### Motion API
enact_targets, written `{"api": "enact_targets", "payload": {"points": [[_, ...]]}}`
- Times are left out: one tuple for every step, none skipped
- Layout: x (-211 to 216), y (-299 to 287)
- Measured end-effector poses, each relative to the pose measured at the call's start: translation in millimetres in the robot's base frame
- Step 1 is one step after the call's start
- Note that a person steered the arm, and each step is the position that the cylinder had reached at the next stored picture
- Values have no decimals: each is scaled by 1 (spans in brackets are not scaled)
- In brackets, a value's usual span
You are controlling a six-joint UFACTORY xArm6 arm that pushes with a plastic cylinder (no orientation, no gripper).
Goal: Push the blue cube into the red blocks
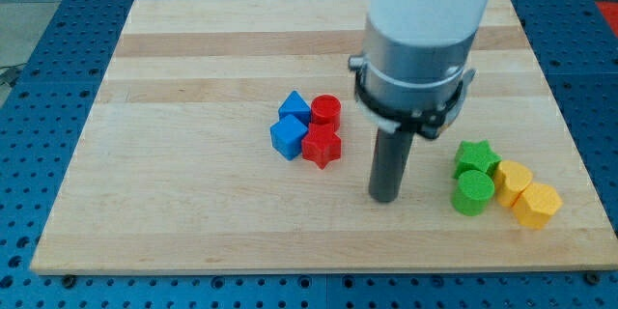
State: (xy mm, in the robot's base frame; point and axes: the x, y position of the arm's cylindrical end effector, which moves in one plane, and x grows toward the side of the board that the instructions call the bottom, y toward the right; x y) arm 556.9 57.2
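Note:
A blue cube (287, 137) lies near the board's middle, touching a red star block (322, 145) on its right. A second blue block (294, 108) sits just above the cube, touching a red cylinder (326, 111) on its right. The four blocks form one tight cluster. My tip (385, 196) rests on the board to the right of and slightly below the cluster, a short gap from the red star. The rod hangs from the grey and white arm body above it.
A wooden board (193, 203) lies on a blue table. At the view's right sit a green star (476, 158), a green cylinder (473, 194) and two yellow blocks (513, 182) (537, 205), close to the board's right edge.

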Motion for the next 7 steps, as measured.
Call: {"api": "enact_targets", "payload": {"points": [[53, -37], [46, -82], [3, -131], [-53, -174], [-85, -179], [-74, -152], [-73, -152]]}}
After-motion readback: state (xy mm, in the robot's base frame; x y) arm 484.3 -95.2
